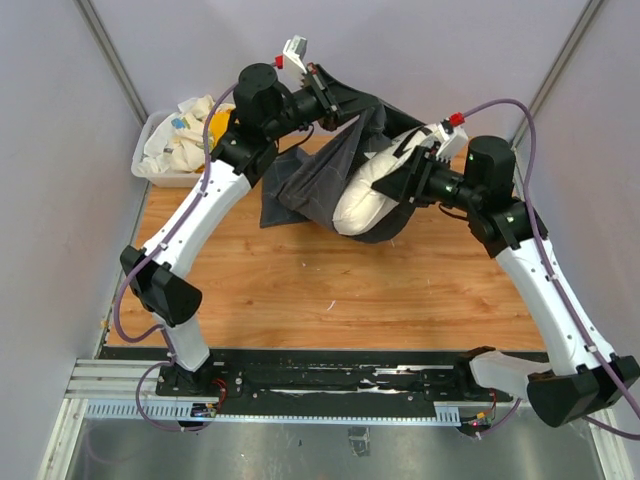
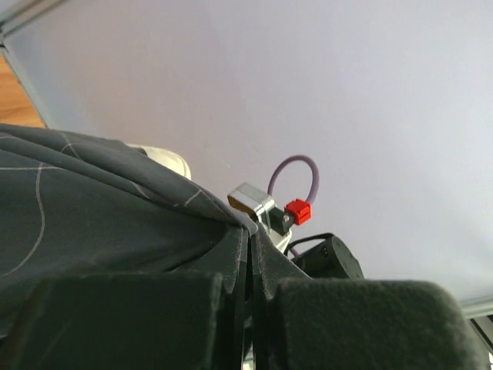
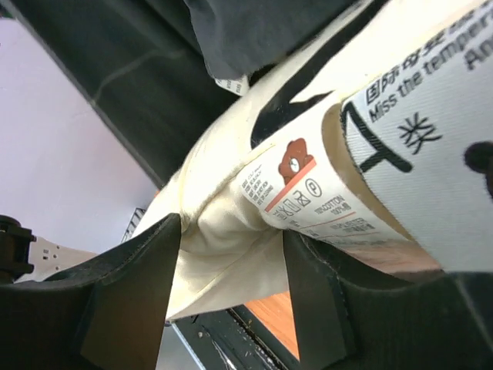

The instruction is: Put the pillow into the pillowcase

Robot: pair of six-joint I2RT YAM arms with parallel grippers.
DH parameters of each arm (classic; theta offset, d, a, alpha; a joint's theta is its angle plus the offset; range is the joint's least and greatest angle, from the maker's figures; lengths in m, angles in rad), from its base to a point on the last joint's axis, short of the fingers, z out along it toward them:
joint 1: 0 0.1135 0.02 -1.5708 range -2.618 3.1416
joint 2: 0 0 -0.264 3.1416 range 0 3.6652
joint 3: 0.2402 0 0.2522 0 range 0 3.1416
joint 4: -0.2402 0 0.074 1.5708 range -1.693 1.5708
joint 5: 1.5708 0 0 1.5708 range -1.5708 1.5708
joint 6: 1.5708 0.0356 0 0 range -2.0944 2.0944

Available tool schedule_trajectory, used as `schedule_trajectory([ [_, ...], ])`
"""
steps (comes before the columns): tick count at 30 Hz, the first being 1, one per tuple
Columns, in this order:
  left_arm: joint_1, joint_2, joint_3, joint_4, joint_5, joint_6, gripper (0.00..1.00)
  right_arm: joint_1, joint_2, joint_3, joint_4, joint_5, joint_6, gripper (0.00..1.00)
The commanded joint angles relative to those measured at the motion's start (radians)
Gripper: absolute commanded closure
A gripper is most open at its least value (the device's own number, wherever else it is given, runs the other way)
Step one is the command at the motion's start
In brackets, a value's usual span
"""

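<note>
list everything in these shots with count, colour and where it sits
cream-white soft rectangular pillow: one, cream-white, rear middle of the table, partly wrapped by the pillowcase
dark charcoal-grey fabric pillowcase: one, charcoal with thin light lines, one edge lifted, draped around the pillow
white plastic bin: one, white, far left corner
white patterned cloth: one heap, white with coloured prints, in the bin
yellow cloth: one, yellow, in the bin
wooden table: one, light brown, under everything
left gripper: one, black, shut on the pillowcase edge, raised
right gripper: one, black, jaws apart around the pillow's end
</note>
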Motion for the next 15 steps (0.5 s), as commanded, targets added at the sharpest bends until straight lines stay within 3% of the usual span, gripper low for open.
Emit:
schedule_trajectory([
  [1,0.011,-0.144,0.031,0.262,-0.018,-0.045,1.00,-0.026,-0.067,-0.045,-0.070,0.028,-0.046,0.42],
  [6,0.032,-0.195,-0.056,0.275,-0.093,-0.047,1.00,-0.030,-0.196,-0.100,-0.108,0.104,-0.083,0.39],
  [15,0.047,-0.213,-0.081,0.268,-0.152,-0.051,1.00,-0.041,-0.331,-0.149,-0.227,0.219,-0.108,0.37],
])
